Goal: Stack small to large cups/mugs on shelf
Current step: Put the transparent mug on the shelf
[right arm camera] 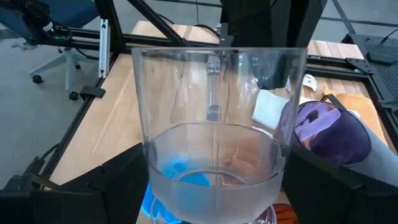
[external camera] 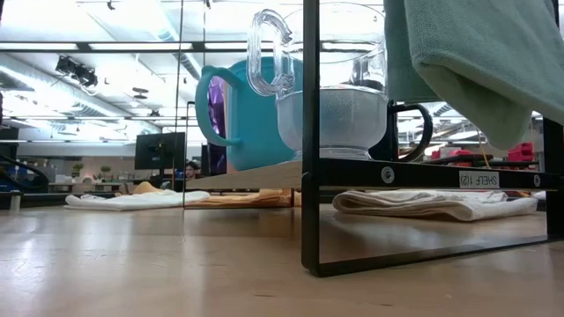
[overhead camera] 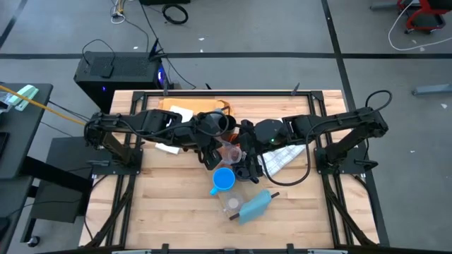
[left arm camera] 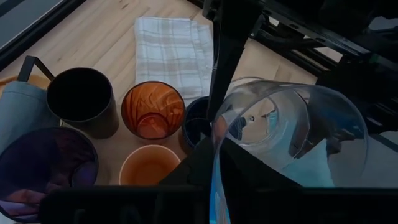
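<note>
Pale wooden slats make the tabletop, with the black-framed shelf (external camera: 423, 174) near its front carrying the bright blue mug (overhead camera: 223, 179). Just behind that mug both arms meet over a clear glass (right arm camera: 214, 149). The left gripper (left arm camera: 214, 180) is nearly closed and appears to pinch the glass's thin wall. The right gripper (right arm camera: 214, 214) has its fingers spread wide either side of the frosted base, apparently clamped on it. This looks like a handover. Next, one gripper must hold the slick, smooth glass firmly before the other lets go. Farther behind the mug wait a matte black cup (left arm camera: 81, 99), a ribbed orange cup (left arm camera: 152, 111), a plain orange cup (left arm camera: 149, 165), a glossy purple tumbler (left arm camera: 46, 162) and a checked cloth (left arm camera: 171, 53)
</note>
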Tool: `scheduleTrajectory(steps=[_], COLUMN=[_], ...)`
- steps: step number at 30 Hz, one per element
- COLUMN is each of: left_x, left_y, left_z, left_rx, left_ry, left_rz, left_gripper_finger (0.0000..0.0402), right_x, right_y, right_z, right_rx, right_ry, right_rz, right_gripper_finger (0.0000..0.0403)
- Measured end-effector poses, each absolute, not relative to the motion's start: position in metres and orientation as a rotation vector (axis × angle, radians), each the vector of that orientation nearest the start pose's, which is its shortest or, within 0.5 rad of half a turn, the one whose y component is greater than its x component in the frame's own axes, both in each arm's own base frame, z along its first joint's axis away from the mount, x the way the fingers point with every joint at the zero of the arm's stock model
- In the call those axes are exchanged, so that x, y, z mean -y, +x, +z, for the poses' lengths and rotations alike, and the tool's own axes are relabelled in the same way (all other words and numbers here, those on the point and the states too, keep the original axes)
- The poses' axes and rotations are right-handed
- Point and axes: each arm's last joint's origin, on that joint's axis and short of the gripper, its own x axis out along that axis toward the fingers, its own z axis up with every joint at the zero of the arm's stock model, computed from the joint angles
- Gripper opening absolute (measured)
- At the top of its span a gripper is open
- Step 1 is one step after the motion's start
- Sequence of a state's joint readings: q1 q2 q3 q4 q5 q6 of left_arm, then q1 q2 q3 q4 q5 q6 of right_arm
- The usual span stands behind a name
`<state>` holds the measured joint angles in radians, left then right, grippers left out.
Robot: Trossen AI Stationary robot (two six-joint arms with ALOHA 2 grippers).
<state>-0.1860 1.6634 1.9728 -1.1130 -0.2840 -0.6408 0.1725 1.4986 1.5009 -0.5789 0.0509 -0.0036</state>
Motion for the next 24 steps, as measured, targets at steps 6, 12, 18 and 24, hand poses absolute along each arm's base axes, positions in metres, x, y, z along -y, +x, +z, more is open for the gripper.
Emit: scheduleTrajectory(steps=[6, 12, 18, 24], left_x=[0.0523, 0.0523, 0.0515, 0.0514], left_y=[0.3216, 0.3217, 0.3219, 0.3224], left_z=[0.4292, 0.4293, 0.43, 0.4308], left_rx=[-0.721, -0.722, -0.705, -0.696], left_ry=[-0.407, -0.392, -0.365, -0.356], left_rz=[0.332, 0.326, 0.351, 0.347], left_gripper_finger=[0.0014, 0.0019, 0.0074, 0.0105], right_x=[-0.0547, -0.0546, -0.0542, -0.0525], right_y=[0.3223, 0.3223, 0.3223, 0.3221], right_z=[0.3747, 0.3745, 0.3745, 0.3738], right_rx=[-0.573, -0.574, -0.573, -0.582], right_ry=[-0.069, -0.074, -0.085, -0.085], right_rz=[0.12, 0.12, 0.119, 0.118], right_gripper_finger=[0.0316, 0.0323, 0.0321, 0.0318])
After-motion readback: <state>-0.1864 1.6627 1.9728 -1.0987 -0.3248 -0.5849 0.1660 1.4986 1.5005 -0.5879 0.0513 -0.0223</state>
